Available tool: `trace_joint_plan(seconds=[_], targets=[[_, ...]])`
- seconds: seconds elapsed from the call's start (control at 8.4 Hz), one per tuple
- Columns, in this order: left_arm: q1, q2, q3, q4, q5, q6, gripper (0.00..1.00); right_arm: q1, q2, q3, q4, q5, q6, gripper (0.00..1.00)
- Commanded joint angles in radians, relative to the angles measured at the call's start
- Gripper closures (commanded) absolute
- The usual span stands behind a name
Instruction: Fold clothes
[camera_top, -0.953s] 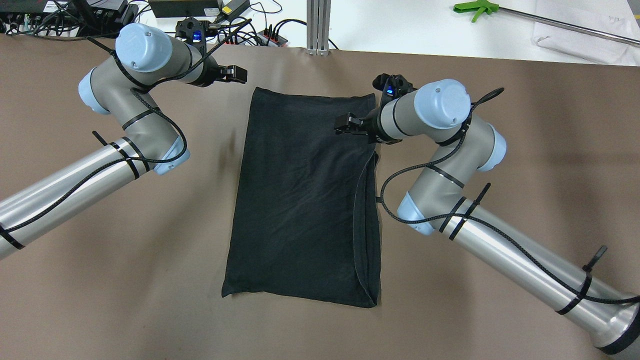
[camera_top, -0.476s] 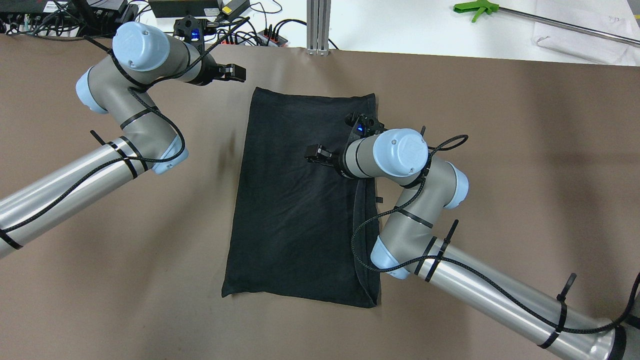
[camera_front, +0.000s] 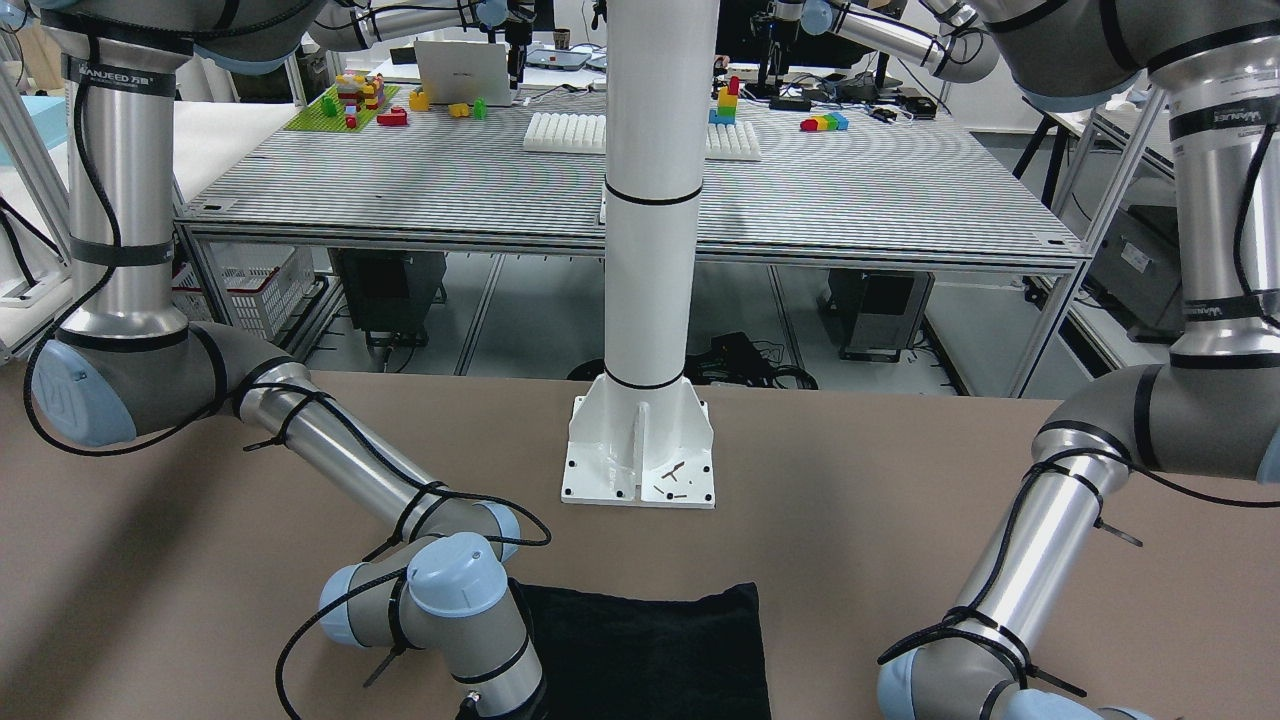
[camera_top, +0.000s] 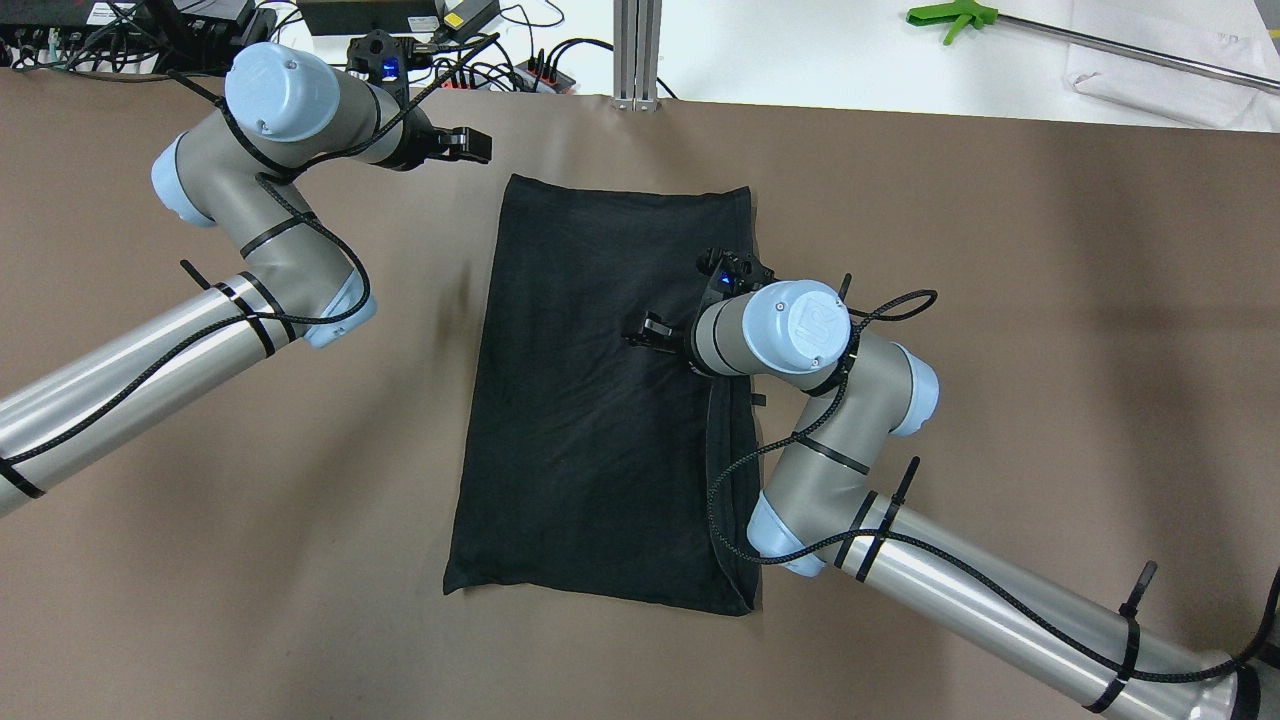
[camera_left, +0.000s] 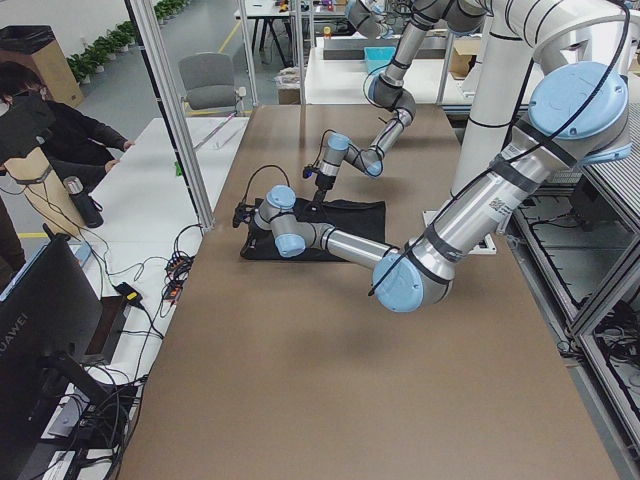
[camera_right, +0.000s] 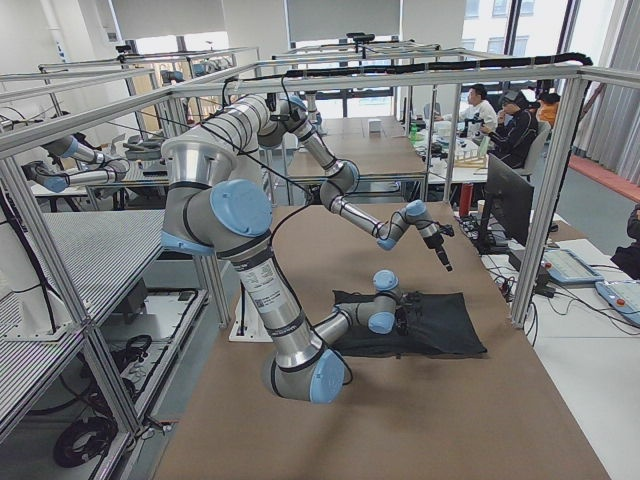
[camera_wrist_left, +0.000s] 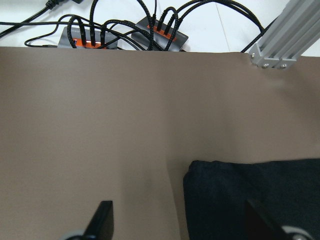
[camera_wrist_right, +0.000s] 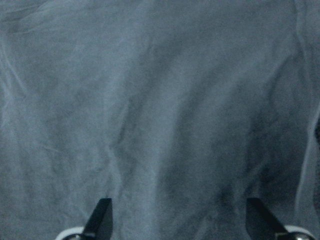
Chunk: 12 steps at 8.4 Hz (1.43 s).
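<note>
Front-facing view: the cloth (camera_front: 650, 650) lies flat on the worktop (camera_front: 900, 480), near the robot's side of the pole base plate (camera_front: 640, 460) but apart from it. The right arm's wrist (camera_front: 455, 590) overlaps the cloth's edge. Neither tool shows here.

Overhead: since a second ago the right tool (camera_top: 638, 330) has left the cloth's far right corner and come in over the middle, then eased slightly back. The left tool (camera_top: 478, 147) has barely shifted and hangs just off the far left corner. Judgement: one fold is done, since a doubled edge runs down the right long side, and the right arm now seeks a new spot. Brown worktop shows beside both long sides, so there is room to sweep.

Left-side view: the near arm reaches past the cloth's far end; the far arm stands over it.

Right-side view: the near arm bends low onto the cloth; the far arm is raised.

Left wrist: tool spread, nothing between the fingers (camera_wrist_left: 102, 220). The cloth's corner sits below, with cables (camera_wrist_left: 160, 35) and a metal post (camera_wrist_left: 280, 45) beyond the worktop's edge.

Right wrist: tool spread, gripping nothing. Cloth fills the view, lightly creased.
</note>
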Motion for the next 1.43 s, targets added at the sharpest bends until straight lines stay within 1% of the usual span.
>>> trace_joint_plan(seconds=[0.0, 0.12, 0.24, 0.48, 0.71, 0.83, 0.95, 1.07, 1.19, 1.31], targets=[[0.0, -0.002, 0.0, 0.002, 0.0, -0.002, 0.07, 0.002, -0.051, 0.069, -0.109, 0.034, -0.036, 0.06], [0.0, -0.002, 0.0, 0.002, 0.0, -0.002, 0.07, 0.007, -0.09, 0.121, -0.15, 0.06, -0.071, 0.06], [0.0, -0.002, -0.002, 0.001, 0.0, -0.002, 0.07, 0.01, -0.139, 0.18, -0.173, 0.068, -0.075, 0.06], [0.001, 0.0, -0.009, -0.001, 0.0, -0.021, 0.07, 0.019, -0.21, 0.255, -0.223, 0.085, -0.096, 0.06], [0.005, 0.0, -0.009, -0.002, 0.0, -0.025, 0.07, 0.025, -0.217, 0.304, -0.224, 0.1, -0.096, 0.06], [0.005, 0.0, -0.009, -0.002, 0.0, -0.025, 0.07, 0.033, -0.217, 0.348, -0.223, 0.114, -0.093, 0.06], [0.005, -0.002, -0.009, -0.001, 0.0, -0.023, 0.07, 0.03, -0.211, 0.367, -0.205, 0.111, -0.077, 0.06], [0.005, -0.004, -0.008, -0.001, 0.0, -0.023, 0.07, 0.029, -0.206, 0.37, -0.189, 0.108, -0.037, 0.06], [0.005, -0.002, -0.008, -0.001, 0.0, -0.021, 0.07, 0.03, -0.207, 0.367, -0.14, 0.1, -0.033, 0.06], [0.005, -0.002, -0.009, -0.002, 0.0, -0.021, 0.07, 0.029, -0.209, 0.361, -0.106, 0.071, -0.029, 0.06]])
